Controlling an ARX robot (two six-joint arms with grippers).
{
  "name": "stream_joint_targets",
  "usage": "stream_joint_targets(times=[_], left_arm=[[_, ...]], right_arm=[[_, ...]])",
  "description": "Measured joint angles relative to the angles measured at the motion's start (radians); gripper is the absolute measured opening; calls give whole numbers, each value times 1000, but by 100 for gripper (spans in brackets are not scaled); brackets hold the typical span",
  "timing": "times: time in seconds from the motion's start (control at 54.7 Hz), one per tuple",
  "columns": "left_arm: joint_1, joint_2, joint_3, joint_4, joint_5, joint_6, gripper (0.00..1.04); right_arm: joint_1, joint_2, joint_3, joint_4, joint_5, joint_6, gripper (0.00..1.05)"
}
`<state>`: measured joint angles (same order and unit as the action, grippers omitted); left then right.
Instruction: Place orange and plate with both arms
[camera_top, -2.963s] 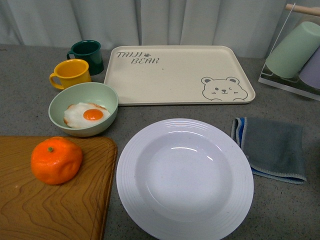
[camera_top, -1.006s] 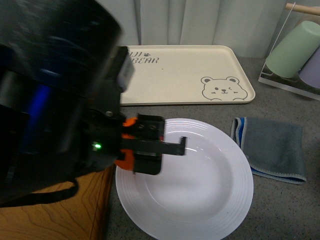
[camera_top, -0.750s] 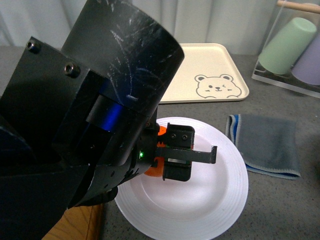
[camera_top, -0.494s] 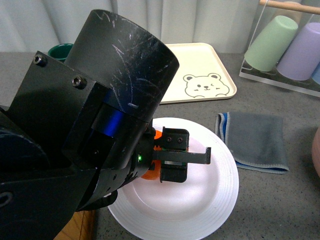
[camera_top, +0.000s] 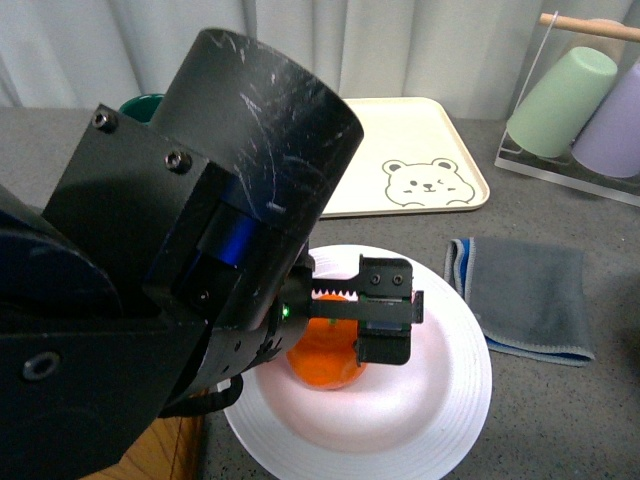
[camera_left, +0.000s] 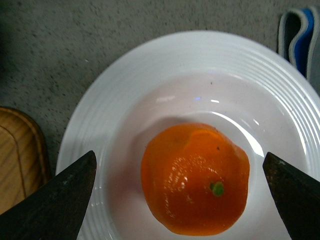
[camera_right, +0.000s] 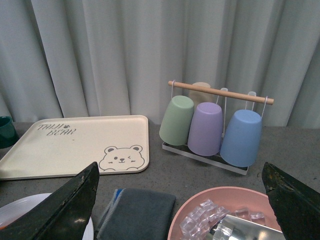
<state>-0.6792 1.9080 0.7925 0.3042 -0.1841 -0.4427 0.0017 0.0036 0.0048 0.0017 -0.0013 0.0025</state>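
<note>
The orange (camera_top: 325, 360) lies in the well of the white plate (camera_top: 440, 400) on the grey table. In the left wrist view the orange (camera_left: 195, 177) sits stem dot up in the plate (camera_left: 125, 90), between my two fingertips (camera_left: 60, 200) with a gap on each side. My left gripper (camera_top: 385, 325) is open and hovers just above the orange; its big black arm fills the left of the front view. My right gripper (camera_right: 180, 210) is open, empty, held high and away from the plate; only a sliver of the plate (camera_right: 20, 210) shows there.
The cream bear tray (camera_top: 420, 150) lies behind the plate. A folded grey cloth (camera_top: 525, 295) lies to its right. A rack of upturned cups (camera_right: 215, 125) stands at the back right. A pink bowl of ice (camera_right: 220, 215) is under the right gripper. The wooden board (camera_left: 20, 160) is left of the plate.
The left arm carried the orange from the wooden board over to the plate. Its jaws have opened and the orange now rests in the plate. The camera view has shifted slightly.
</note>
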Motion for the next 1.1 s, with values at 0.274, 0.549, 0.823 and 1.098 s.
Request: stream_joint_targets(times=[0.274, 0.549, 0.823, 1.098], left_arm=[[158, -107, -163, 132, -116, 37, 94], [274, -118, -475, 856, -206, 336, 50], [428, -437, -700, 1033, -63, 417, 4], [520, -756, -774, 805, 29, 431, 4]], right_arm=[[0, 0, 0, 0, 0, 0, 95], [0, 0, 0, 0, 0, 0, 95], [0, 0, 0, 0, 0, 0, 95], [0, 0, 0, 0, 0, 0, 95]])
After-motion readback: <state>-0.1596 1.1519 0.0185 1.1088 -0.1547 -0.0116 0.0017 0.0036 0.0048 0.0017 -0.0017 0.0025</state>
